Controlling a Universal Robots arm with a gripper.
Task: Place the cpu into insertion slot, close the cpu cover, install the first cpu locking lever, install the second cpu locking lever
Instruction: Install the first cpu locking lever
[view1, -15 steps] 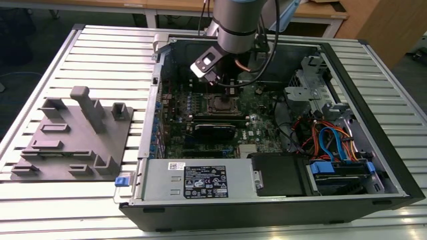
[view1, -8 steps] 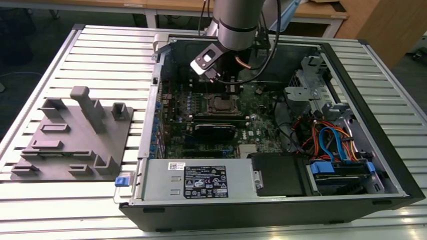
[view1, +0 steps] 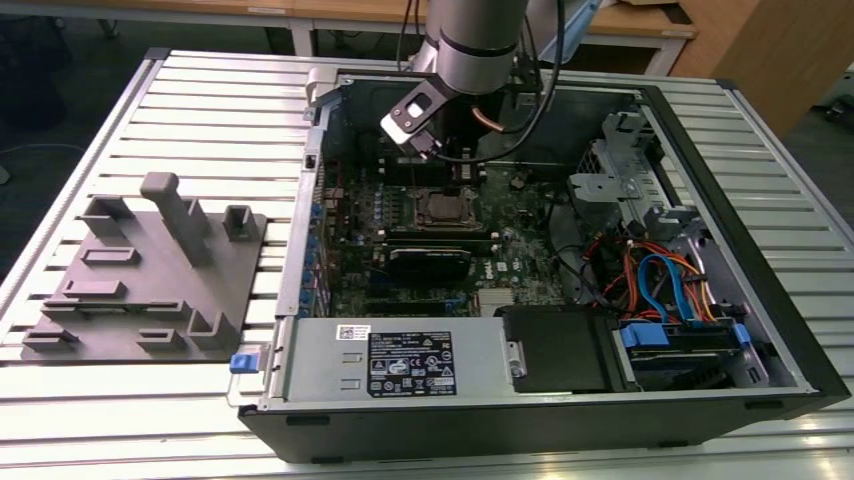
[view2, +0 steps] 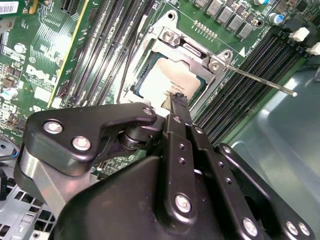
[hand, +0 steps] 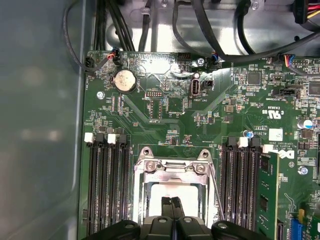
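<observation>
**Gripper pinched shut over seated cpu**

The arm (view1: 474, 40) reaches down into the open computer case (view1: 747, 330), which lies on a ribbed metal surface (view1: 200, 110). In both wrist views the gripper (view2: 178, 98) (hand: 172, 201) has its two black fingers pressed flat together with nothing between them. Its tips are right at the edge of the cpu (view2: 162, 80) (hand: 172, 191); contact can't be told.

The cpu is a flat square with a dull silvery top. It sits in the insertion slot (view1: 438, 208) on the green board. The cover (hand: 172, 169) (view2: 192, 50), a thin stamped metal frame with a square window, lies around it and the cpu top shows through.

One thin silvery lever (view2: 260, 80), a straight rod, angles out over the long black memory slots (hand: 107, 185).

A round coin battery (hand: 124, 80) sits further up the board. A grey moulded fixture (view1: 147, 280) rests on the surface, on the exterior view's left of the case.
</observation>
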